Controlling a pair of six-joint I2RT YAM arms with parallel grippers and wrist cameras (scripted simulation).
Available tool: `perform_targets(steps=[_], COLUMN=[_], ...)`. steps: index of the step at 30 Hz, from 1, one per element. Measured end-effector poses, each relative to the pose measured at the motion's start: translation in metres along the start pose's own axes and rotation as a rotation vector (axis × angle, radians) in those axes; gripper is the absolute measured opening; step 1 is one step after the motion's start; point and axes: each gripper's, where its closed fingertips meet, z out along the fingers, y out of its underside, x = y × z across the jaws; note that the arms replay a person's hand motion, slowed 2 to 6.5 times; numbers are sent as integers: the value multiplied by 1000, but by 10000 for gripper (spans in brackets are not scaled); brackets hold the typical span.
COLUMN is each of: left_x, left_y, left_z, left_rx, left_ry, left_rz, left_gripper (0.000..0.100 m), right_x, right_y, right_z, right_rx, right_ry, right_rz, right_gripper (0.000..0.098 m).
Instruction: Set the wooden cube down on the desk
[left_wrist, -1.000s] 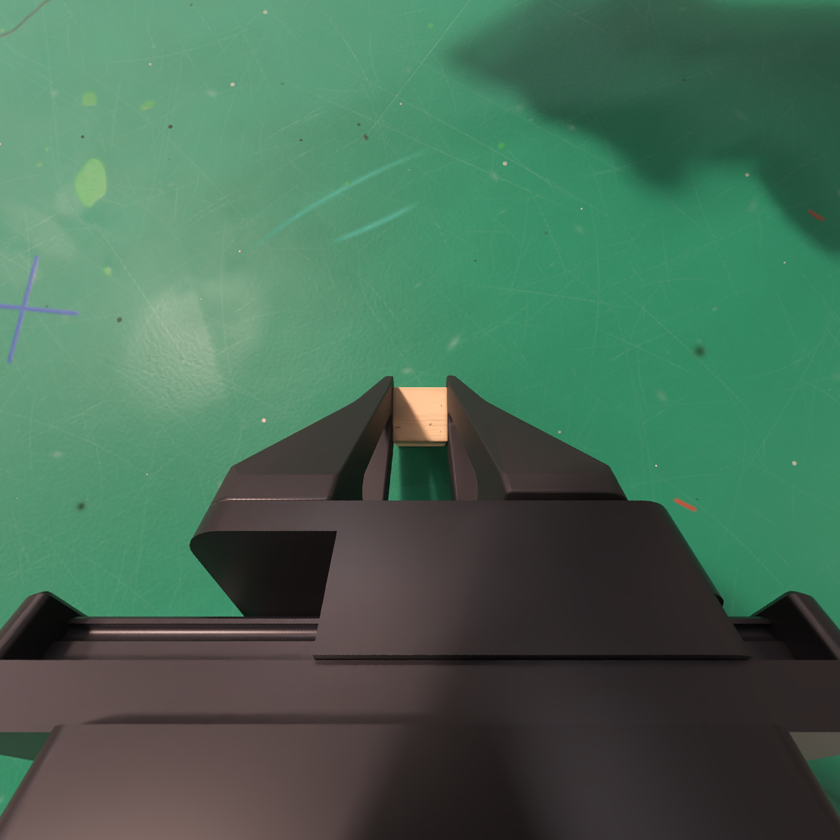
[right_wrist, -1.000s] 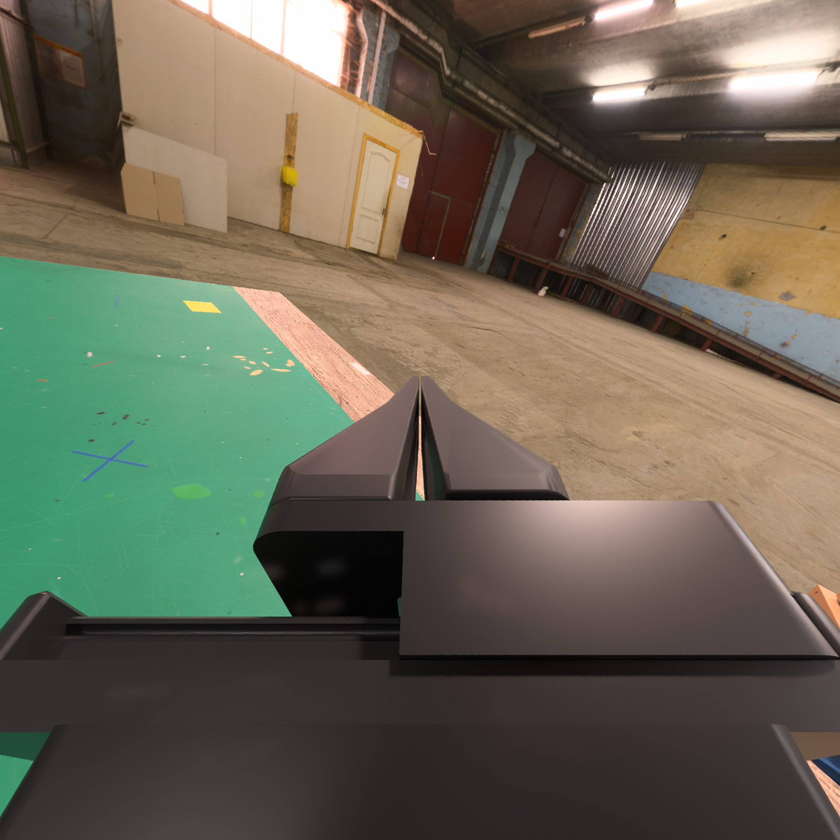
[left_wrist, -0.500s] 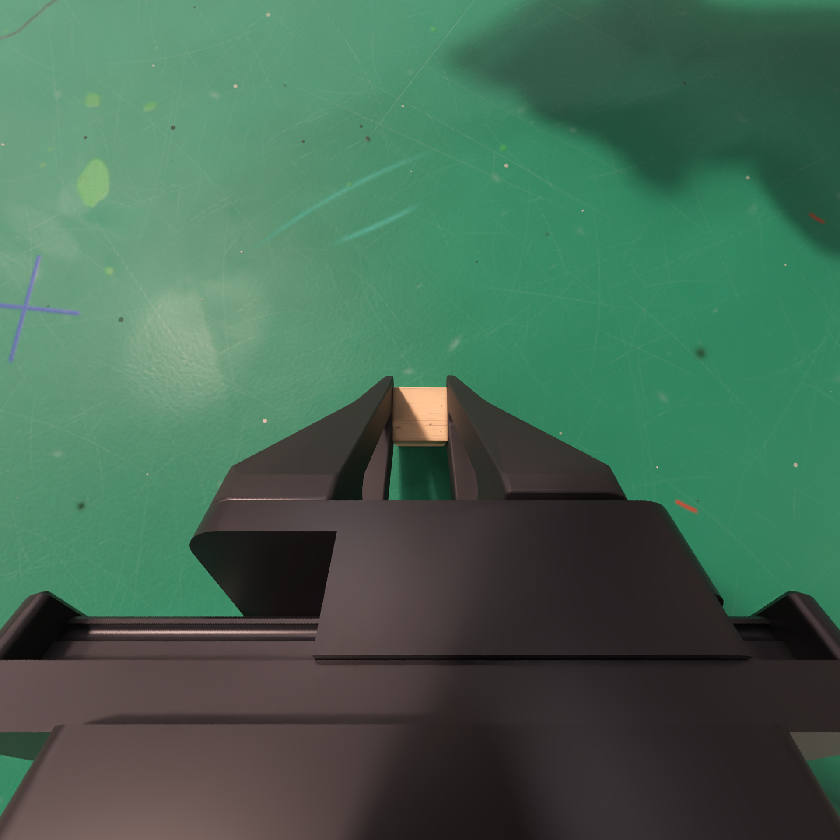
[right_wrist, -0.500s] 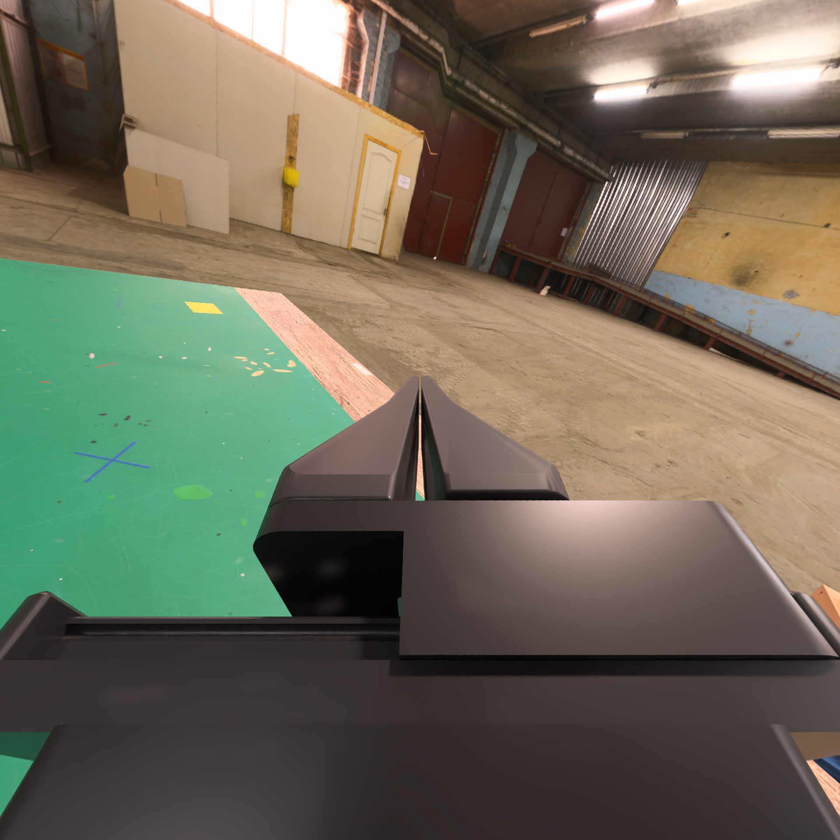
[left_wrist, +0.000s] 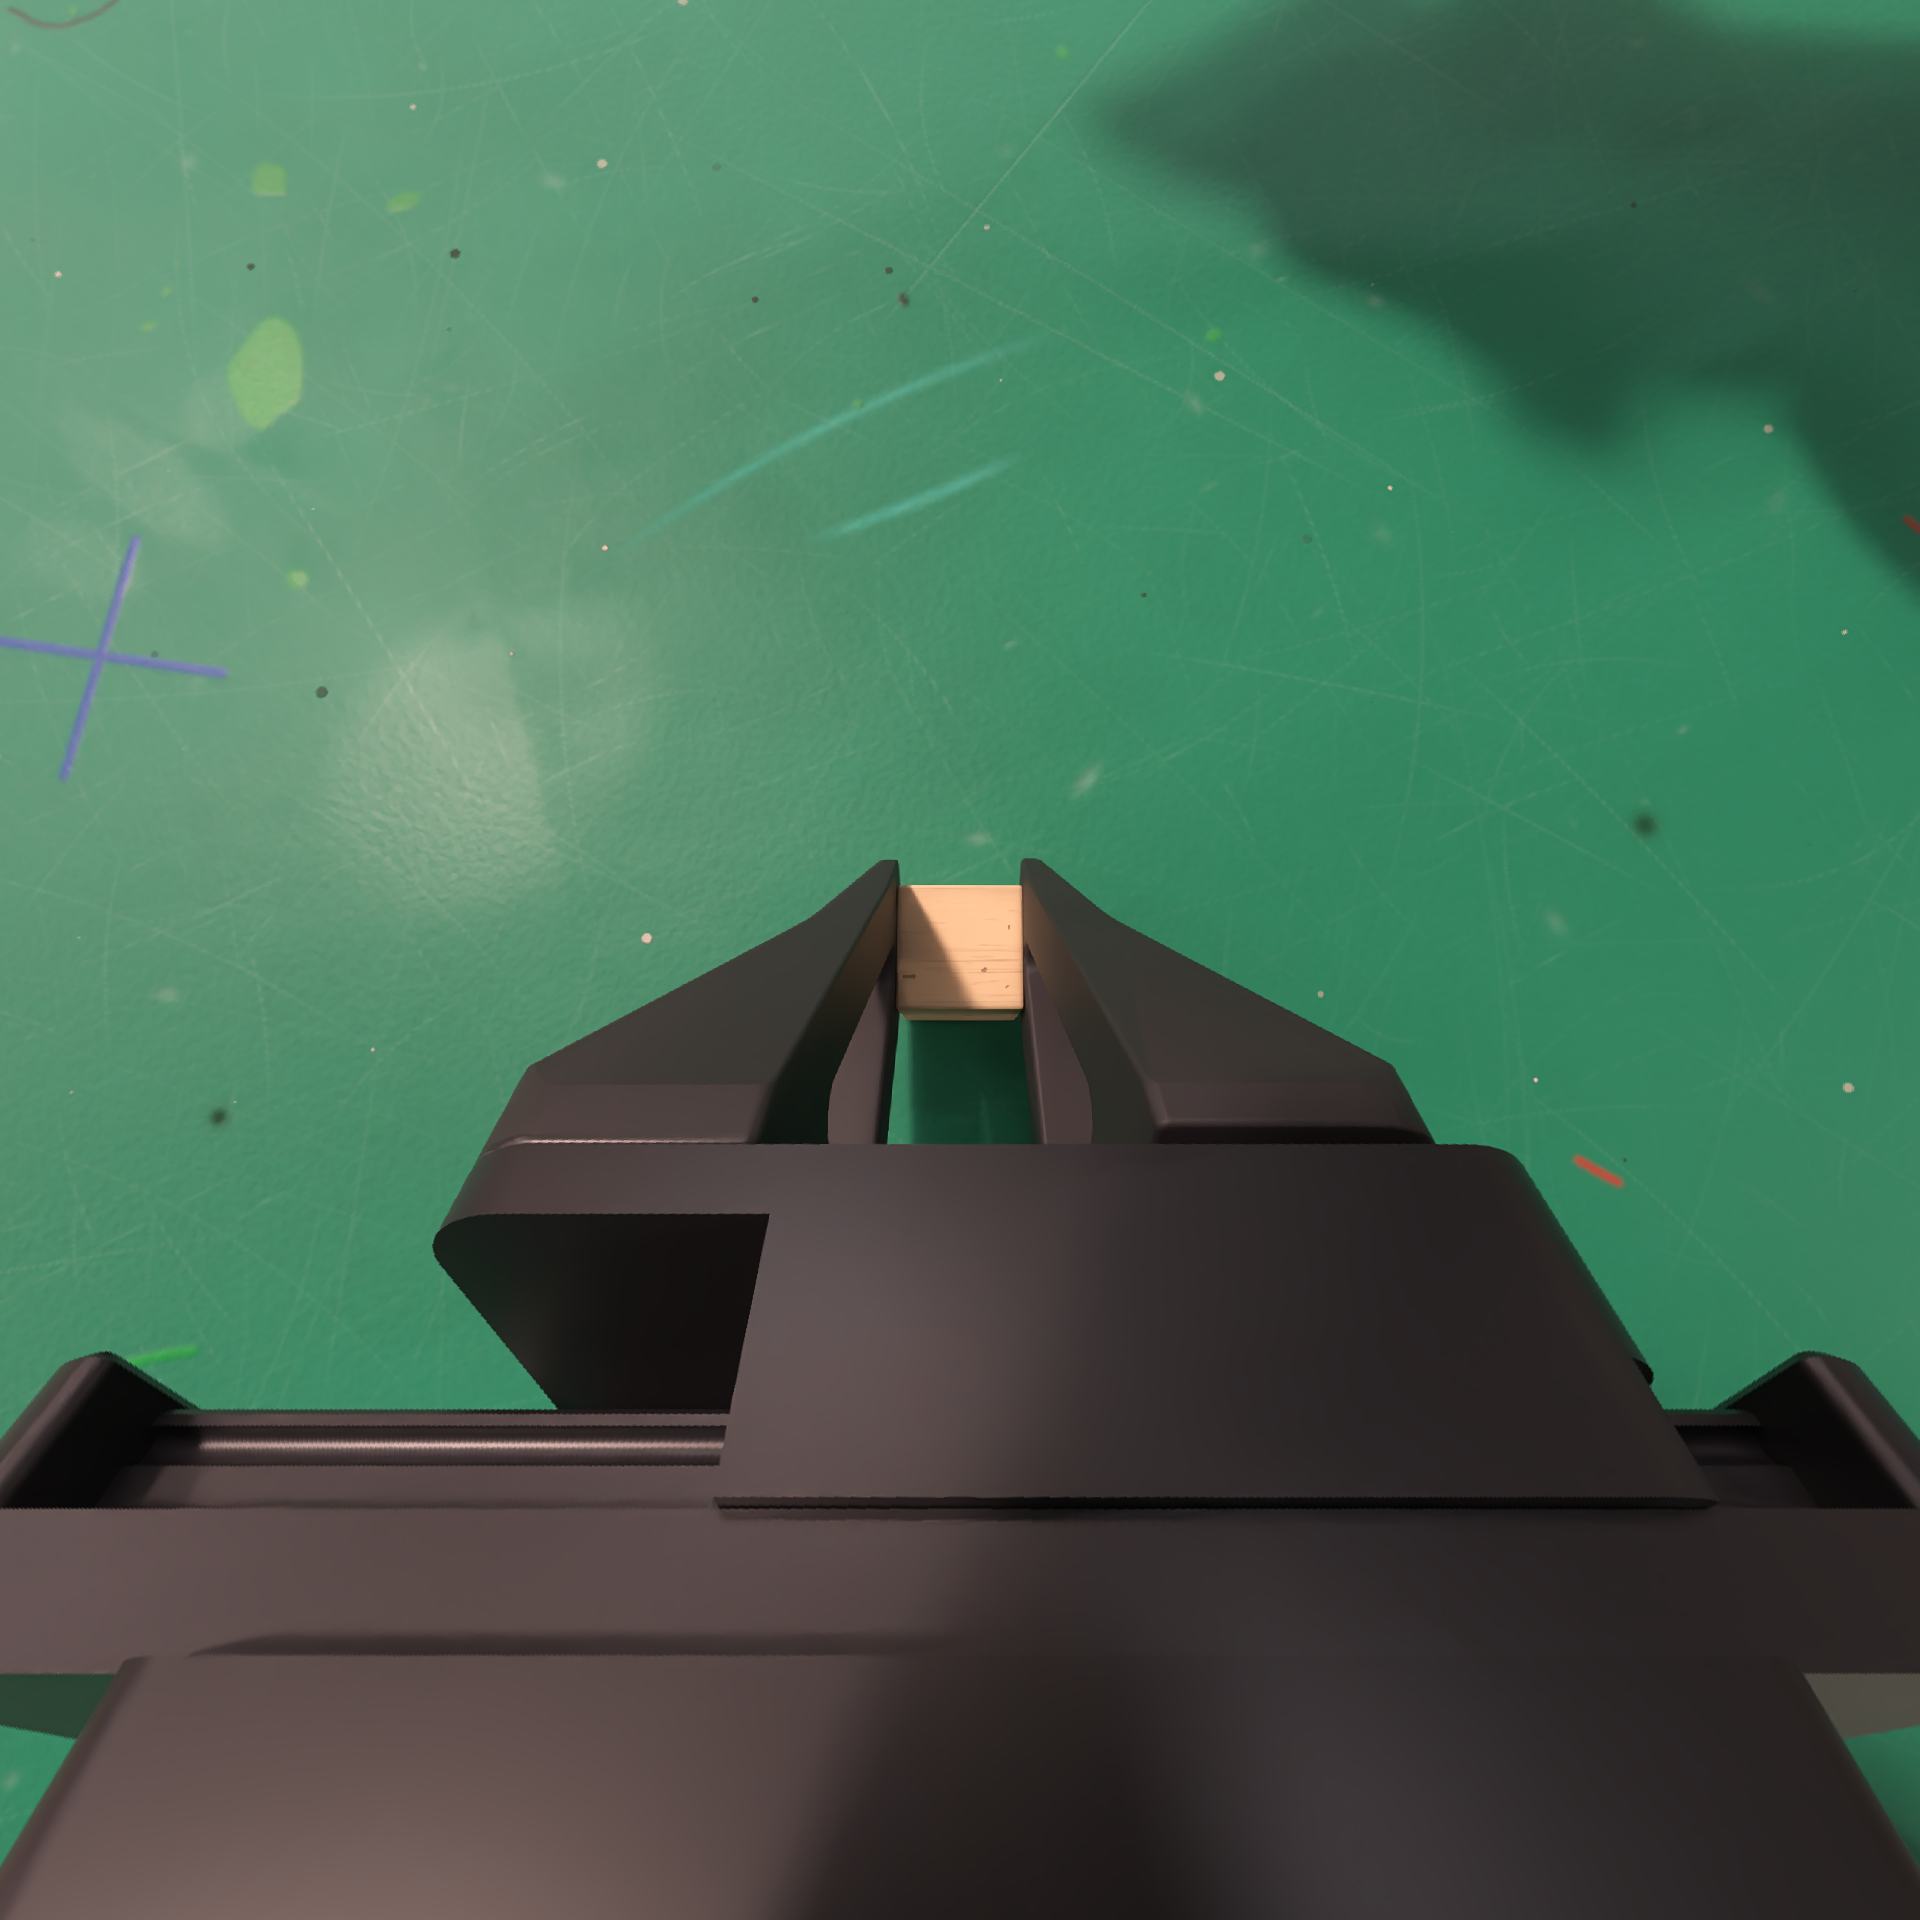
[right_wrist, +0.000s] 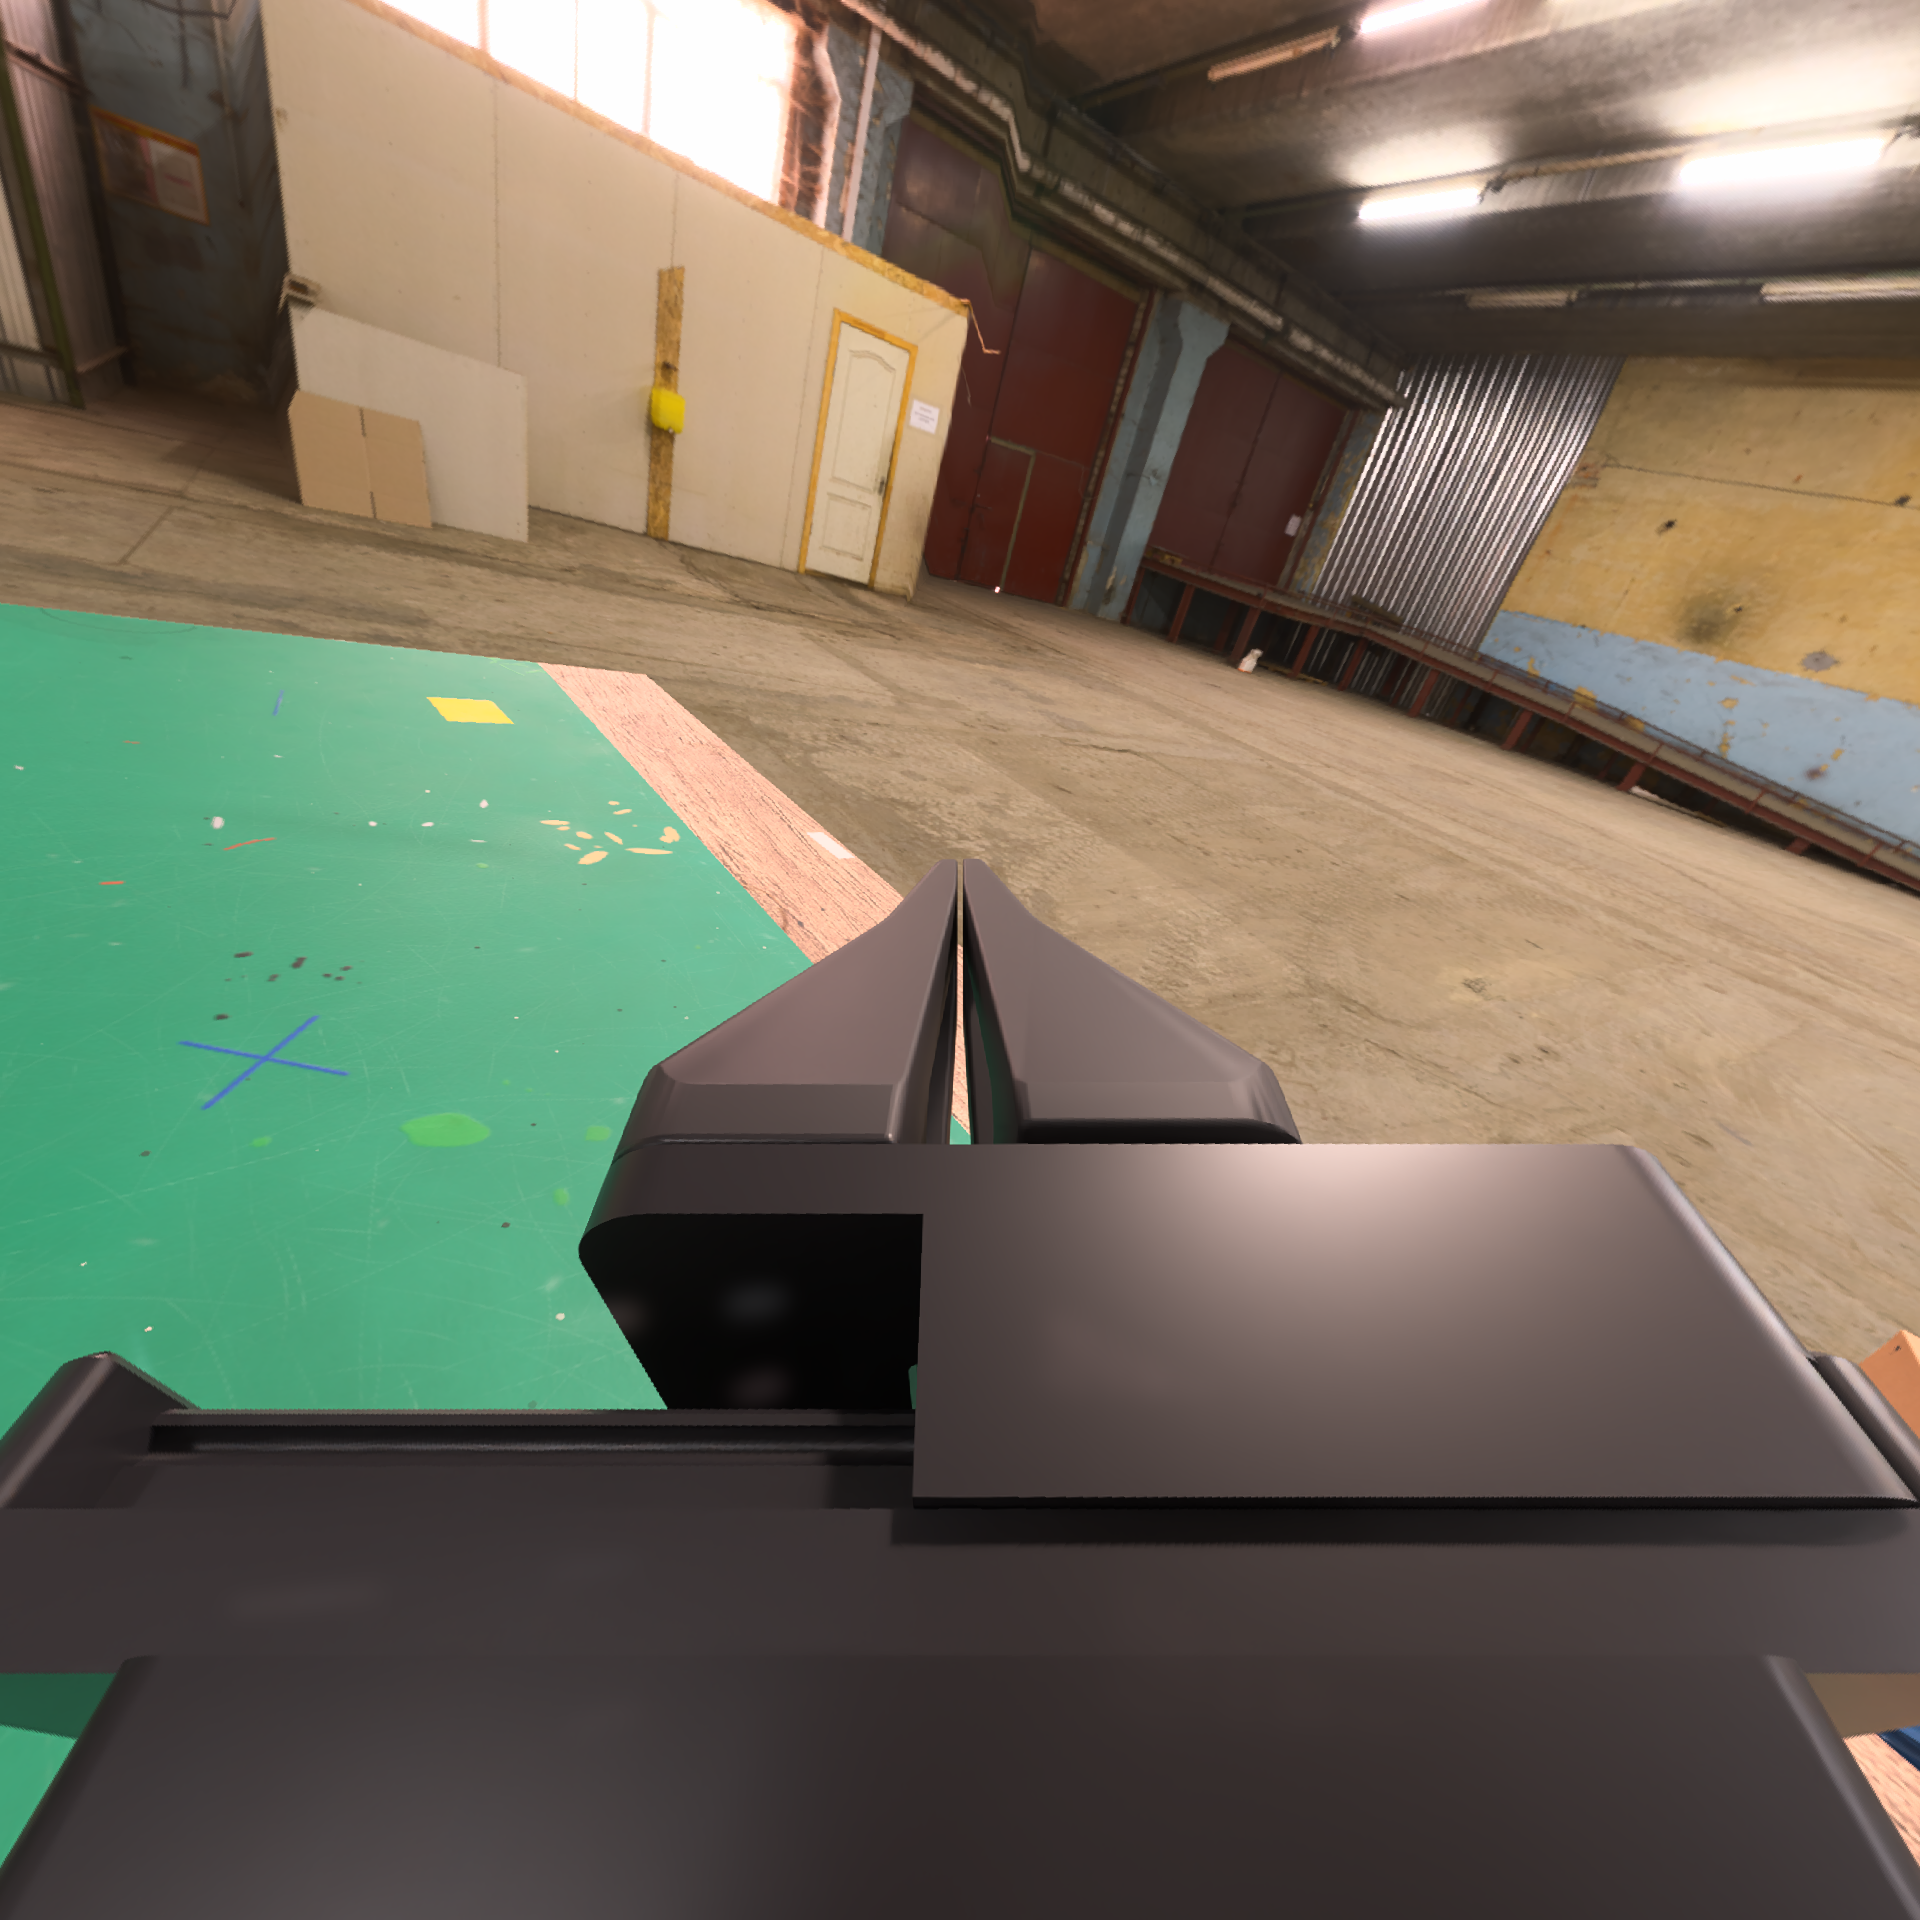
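- Two dark fingers of the left gripper (left_wrist: 959, 883) clamp the wooden cube (left_wrist: 959, 951) from either side, near their tips, with a strip of green showing behind the block between the fingers.
- Pale and square-faced, the cube is held over the green desk mat (left_wrist: 1351, 727); whether it touches the mat cannot be told from this angle.
- Scratches, specks and a light-green blotch (left_wrist: 265, 372) mark the mat around the gripper, and a blue cross (left_wrist: 99, 657) lies well off to one side.
- One broad dark shadow (left_wrist: 1558, 229) falls across the mat's far corner.
- Empty and pressed together, the right gripper (right_wrist: 959, 873) hangs above the mat's edge, where a wooden desk border (right_wrist: 727, 790) shows.
- Beyond it stretch a concrete floor (right_wrist: 1351, 883) and a white door (right_wrist: 857, 447) in a pale wall.
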Motion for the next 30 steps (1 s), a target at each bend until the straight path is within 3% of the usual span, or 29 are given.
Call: perform_targets(steps=[30], left_x=[-5], left_y=[-2], left_z=[0], left_rx=[19], left_ry=[-1], left_rz=[-36], left_gripper=[190], right_x=[3], right_y=[0], right_z=[0], right_rx=[5], right_ry=[3], right_rz=[33], right_gripper=[9])
